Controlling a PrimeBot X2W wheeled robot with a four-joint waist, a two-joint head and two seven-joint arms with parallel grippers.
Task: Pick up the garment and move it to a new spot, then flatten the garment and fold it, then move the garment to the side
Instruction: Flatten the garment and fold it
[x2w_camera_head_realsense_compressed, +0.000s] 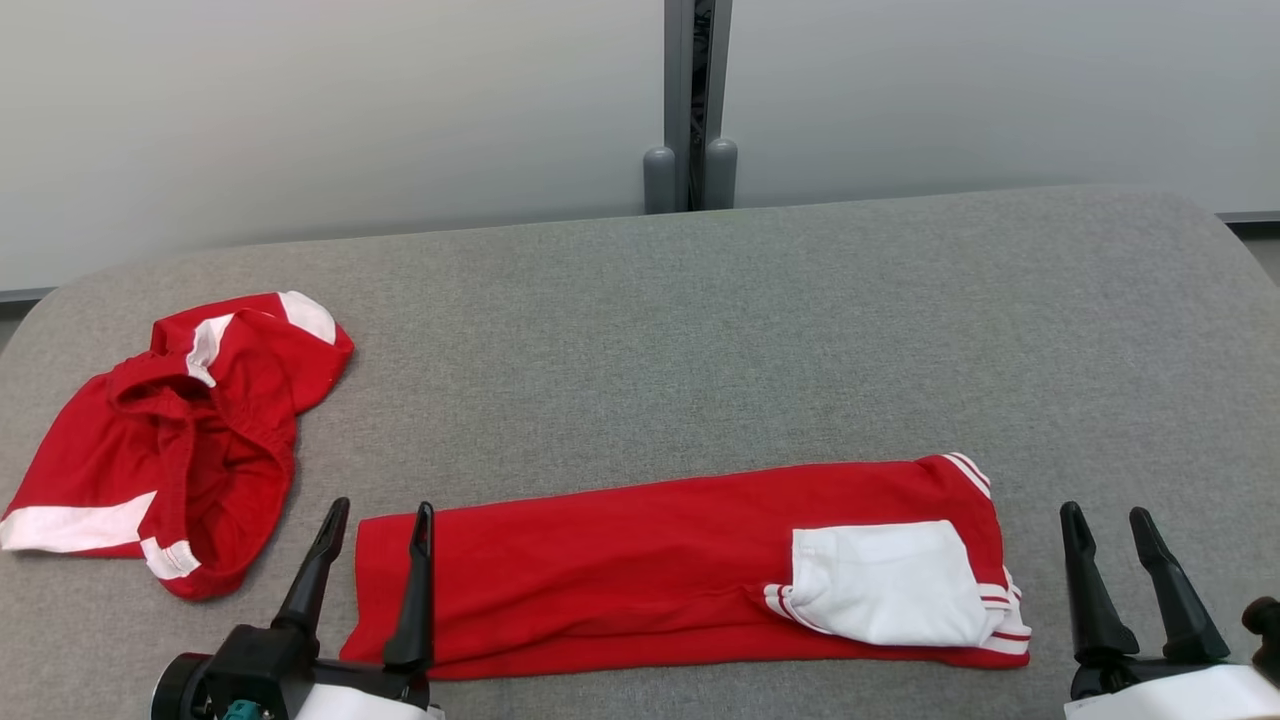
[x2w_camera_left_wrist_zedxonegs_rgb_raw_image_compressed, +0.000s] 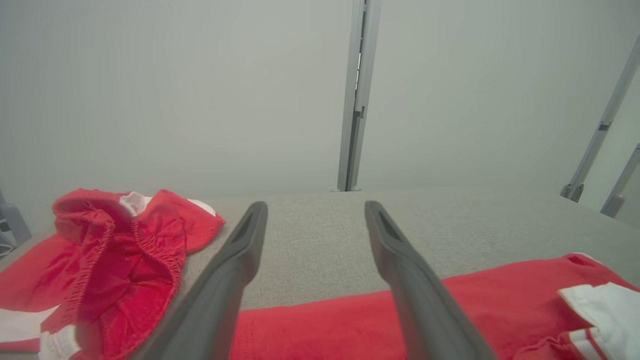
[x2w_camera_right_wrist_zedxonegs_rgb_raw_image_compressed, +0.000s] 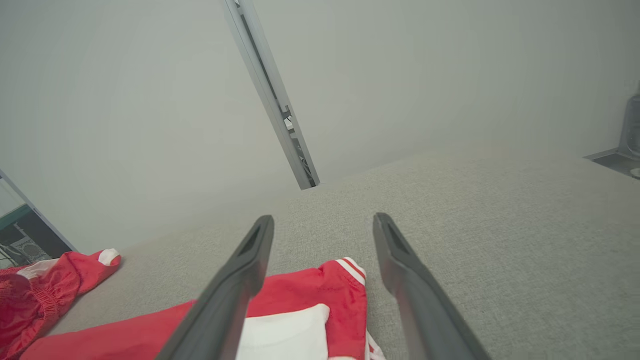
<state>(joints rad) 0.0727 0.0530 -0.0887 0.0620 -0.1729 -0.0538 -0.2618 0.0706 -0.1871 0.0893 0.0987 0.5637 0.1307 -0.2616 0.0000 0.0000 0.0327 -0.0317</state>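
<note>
Garment (x2w_camera_head_realsense_compressed: 620, 570): red, folded into a long flat band, lying crosswise on the table (x2w_camera_head_realsense_compressed: 700, 330) close to its near edge, between the two claws. A white sleeve (x2w_camera_head_realsense_compressed: 885, 580) with a red-striped cuff is folded over its right end.

Left claw (x2w_camera_head_realsense_compressed: 383, 508): jaws spread wide, nothing between them. It stands at the garment's left end, and from the head view its inner finger crosses the red edge. It does not touch the cloth.

Right claw (x2w_camera_head_realsense_compressed: 1105, 512): jaws wide and empty, just beyond the garment's right end, apart from it, over bare table.

Second red piece (x2w_camera_head_realsense_compressed: 190, 450): crumpled, with white bands and an elastic waistband, at the table's left side, apart from the folded garment.

Table: grey woven cover, rounded far corners.

Background: pale wall panels (x2w_camera_head_realsense_compressed: 300, 120) joined by a grey metal post (x2w_camera_head_realsense_compressed: 695, 100).
</note>
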